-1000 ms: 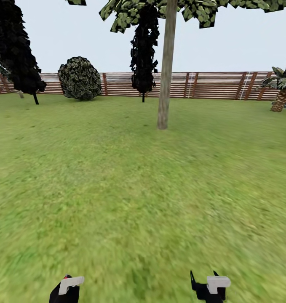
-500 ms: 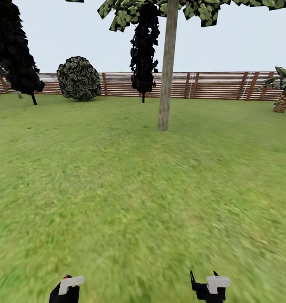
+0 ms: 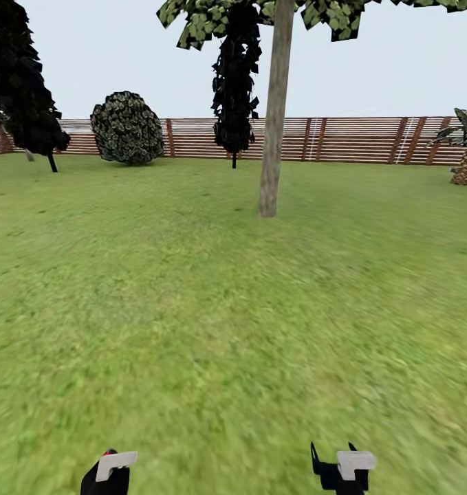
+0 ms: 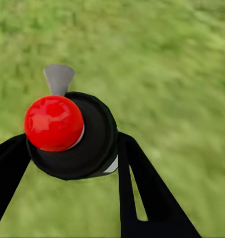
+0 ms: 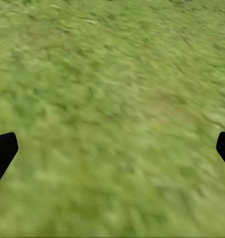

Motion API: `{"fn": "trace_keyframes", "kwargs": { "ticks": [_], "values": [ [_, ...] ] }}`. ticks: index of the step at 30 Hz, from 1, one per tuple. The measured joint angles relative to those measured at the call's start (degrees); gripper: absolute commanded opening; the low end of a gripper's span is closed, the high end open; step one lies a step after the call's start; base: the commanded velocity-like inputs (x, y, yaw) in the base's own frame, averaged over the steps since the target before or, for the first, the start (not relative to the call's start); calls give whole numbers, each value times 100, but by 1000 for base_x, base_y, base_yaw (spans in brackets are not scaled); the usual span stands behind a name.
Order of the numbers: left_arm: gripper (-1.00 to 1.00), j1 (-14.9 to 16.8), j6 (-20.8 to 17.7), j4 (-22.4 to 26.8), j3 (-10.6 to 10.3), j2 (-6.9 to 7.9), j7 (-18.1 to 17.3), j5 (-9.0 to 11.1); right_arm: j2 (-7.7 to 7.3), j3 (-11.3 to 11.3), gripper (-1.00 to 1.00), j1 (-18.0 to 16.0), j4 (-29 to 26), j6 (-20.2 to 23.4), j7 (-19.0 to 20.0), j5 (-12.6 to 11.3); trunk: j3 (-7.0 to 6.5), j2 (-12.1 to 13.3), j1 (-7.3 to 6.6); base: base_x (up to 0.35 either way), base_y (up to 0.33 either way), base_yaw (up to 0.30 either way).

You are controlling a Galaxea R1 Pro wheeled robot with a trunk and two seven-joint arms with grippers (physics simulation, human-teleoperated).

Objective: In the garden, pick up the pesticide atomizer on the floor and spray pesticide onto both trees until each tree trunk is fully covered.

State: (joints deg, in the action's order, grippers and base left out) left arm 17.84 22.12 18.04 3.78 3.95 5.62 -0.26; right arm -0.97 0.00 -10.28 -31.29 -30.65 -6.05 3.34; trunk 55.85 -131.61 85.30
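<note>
Standing ahead—tree trunk (image 3: 272, 124), bush (image 3: 127, 128), fence (image 3: 357, 139); left gripper (image 4: 82, 148) apparently pinches atomizer (image 4: 72, 131), right gripper (image 5: 112, 148) spread.

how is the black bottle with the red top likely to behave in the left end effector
The pesticide atomizer looks rigid and round-bodied, so it may twist between the left end effector fingers. It fits between them, so it is probably light. Dropped on the grass, it might roll.

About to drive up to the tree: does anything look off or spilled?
Nothing stands out. The atomizer sits in the left gripper, the grass shows no spill, and the tree trunk ahead looks intact.
</note>
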Motion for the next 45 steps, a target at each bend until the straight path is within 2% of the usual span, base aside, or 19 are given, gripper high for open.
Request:
{"fn": "trace_keyframes", "kwargs": {
  "ticks": [19, 29, 45],
  "values": [
    [-100, 0, -2, -2, 0, 0, 0, -1, 0, 0, 100, 0, 0, -1, -1, 0, 0, 0, 0, 339, -4, 0],
    [-100, 0, 2, -1, 2, 0, 2, 0, 0, 0, 100, 0, 0, -3, 7, 0, -13, 0, 0, 339, -80, -195],
    [-100, 0, 1, -1, 3, 0, 0, 0, 1, 0, 100, 0, 0, 3, 6, 0, -15, 0, 0, 339, -86, -15]
  ]
}}
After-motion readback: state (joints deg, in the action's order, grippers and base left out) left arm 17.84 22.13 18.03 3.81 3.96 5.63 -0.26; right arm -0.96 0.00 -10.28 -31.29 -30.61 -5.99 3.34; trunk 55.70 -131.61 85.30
